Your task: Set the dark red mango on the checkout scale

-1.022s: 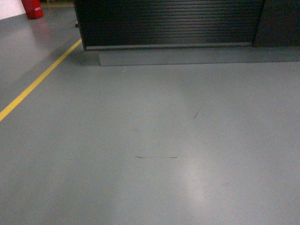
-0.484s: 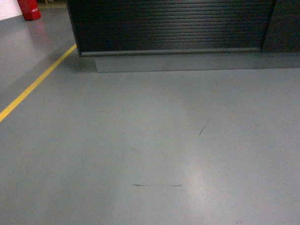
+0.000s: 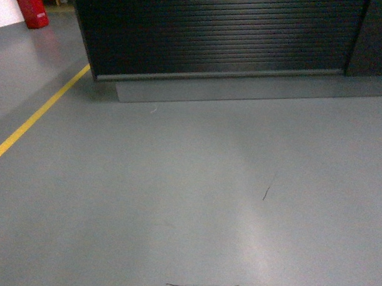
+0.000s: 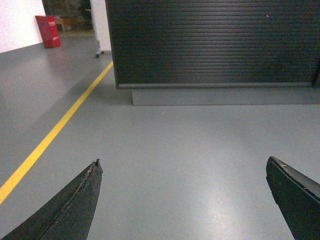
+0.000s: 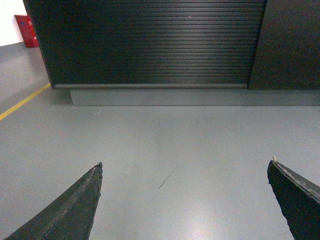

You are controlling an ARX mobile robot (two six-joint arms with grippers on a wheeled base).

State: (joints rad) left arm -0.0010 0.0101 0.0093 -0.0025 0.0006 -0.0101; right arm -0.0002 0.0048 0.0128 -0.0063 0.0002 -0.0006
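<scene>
Black checkout [image 3: 218,32]: fills the 12 o'clock band of the head view; its front is a dark panel of fine horizontal ribs, closed below by a thin lighter lip, and it stands on a recessed grey plinth [image 3: 239,88]; only the front face shows, the top is out of frame
Checkout side panel [image 5: 292,45]: plain, smooth and dark, joining the ribbed front at 1 o'clock in the right wrist view
Dark red mango: not visible in any view
Scale: not visible in any view
Floor [image 3: 180,193]: smooth grey with a soft sheen, running from the plinth to the lower edge
Yellow line [image 3: 36,116]: painted stripe slanting from 9 o'clock up towards the checkout's left corner
Scuff marks: a short dark streak [image 3: 268,192] at about 4 o'clock, a longer thin one [image 3: 202,285] at 6 o'clock
Red object [image 3: 32,12]: at 11 o'clock by a white wall, well apart from the checkout; what it is cannot be told
Left gripper [image 4: 182,200]: two black tapered fingers [image 4: 75,205] spread wide, only bare floor between them, holding nothing
Right gripper [image 5: 182,200]: black fingers [image 5: 75,205] likewise spread wide over the floor, holding nothing, facing the ribbed front
</scene>
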